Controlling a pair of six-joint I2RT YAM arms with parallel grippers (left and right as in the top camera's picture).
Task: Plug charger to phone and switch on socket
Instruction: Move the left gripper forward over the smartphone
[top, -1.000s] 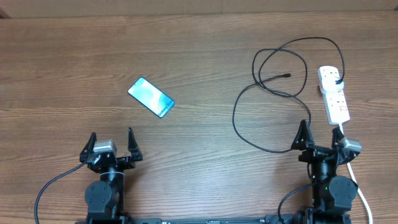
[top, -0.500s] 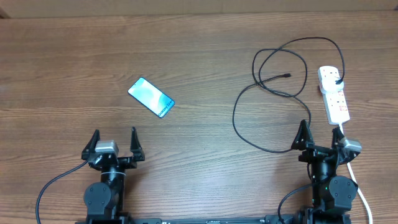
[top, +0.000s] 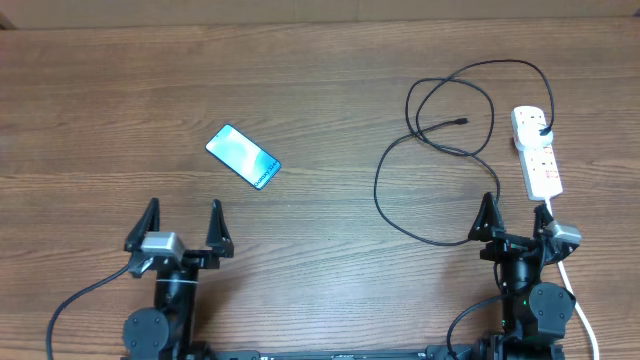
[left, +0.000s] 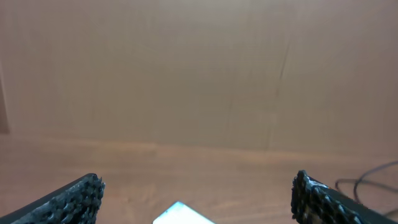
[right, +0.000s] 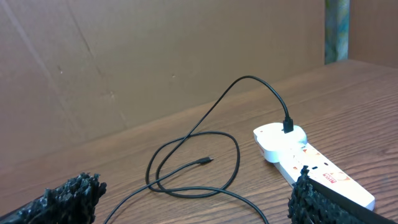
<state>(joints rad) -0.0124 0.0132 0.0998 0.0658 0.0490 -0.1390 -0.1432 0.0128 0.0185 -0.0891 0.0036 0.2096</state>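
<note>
The phone (top: 243, 156) lies screen up on the wooden table, tilted, left of centre; its corner shows at the bottom of the left wrist view (left: 180, 213). The black charger cable (top: 440, 150) loops at the right, its connector tip (top: 460, 121) free on the table and its plug (top: 541, 127) in the white socket strip (top: 536, 152). The right wrist view shows the tip (right: 205, 161), the plug (right: 288, 125) and the strip (right: 311, 165). My left gripper (top: 181, 227) is open and empty, near the front edge below the phone. My right gripper (top: 514, 222) is open and empty, in front of the strip.
The strip's white cord (top: 578, 305) runs down past my right arm to the front edge. A brown cardboard wall (left: 199, 68) stands behind the table.
My left gripper has risen slightly. The right arm, the phone and the cable have not moved.
</note>
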